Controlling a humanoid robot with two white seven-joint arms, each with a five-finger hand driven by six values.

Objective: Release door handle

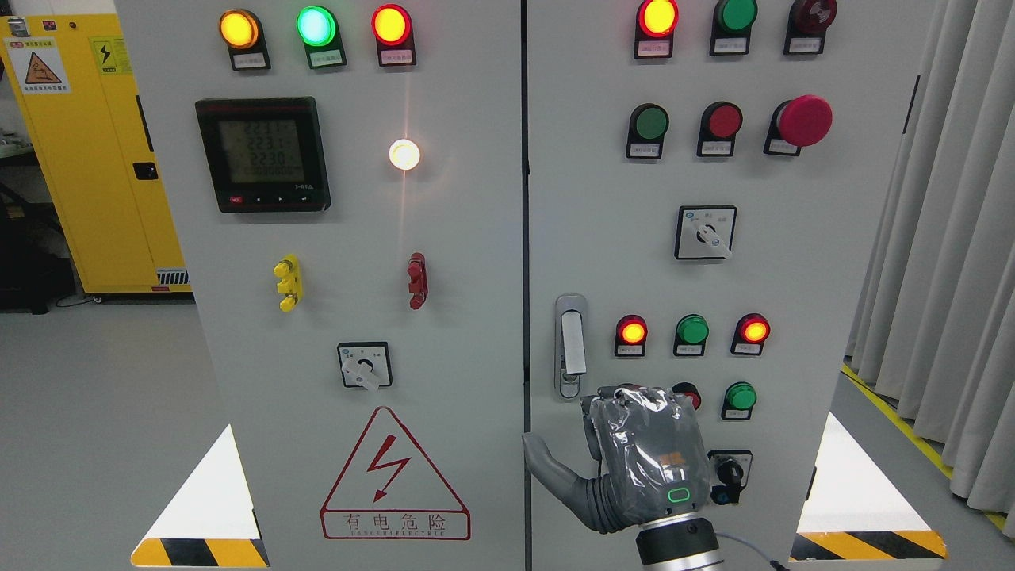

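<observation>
Although only the head view is available, it shows the one relation that matters. The door handle [571, 346] sits on the right door of the grey cabinet [793, 262], just right of the centre seam, and its long axis runs upright, from twelve to six o'clock. The robot's right hand [646, 464] rises from the bottom edge, right of the middle, so it is taken as the right hand. From this hand the handle lies at about eleven o'clock, near but apart: a strip of bare door panel shows between the knuckles and the lower end of the handle.

The back of the hand faces the camera. The thumb [547, 468] sticks out toward nine o'clock, reaching the seam between the doors, and clasps nothing. The other fingers curl forward over the top of the hand, and no object is seen inside them; how tightly they are bent cannot be told from behind. Judged from this, the handle is already free of the grasp, and what remains is to draw the hand back clear of the door.

The left hand does not appear. The right hand is therefore the only one near the handle. Small buttons sit close beside the knuckles at two o'clock and warrant care on withdrawal.
</observation>
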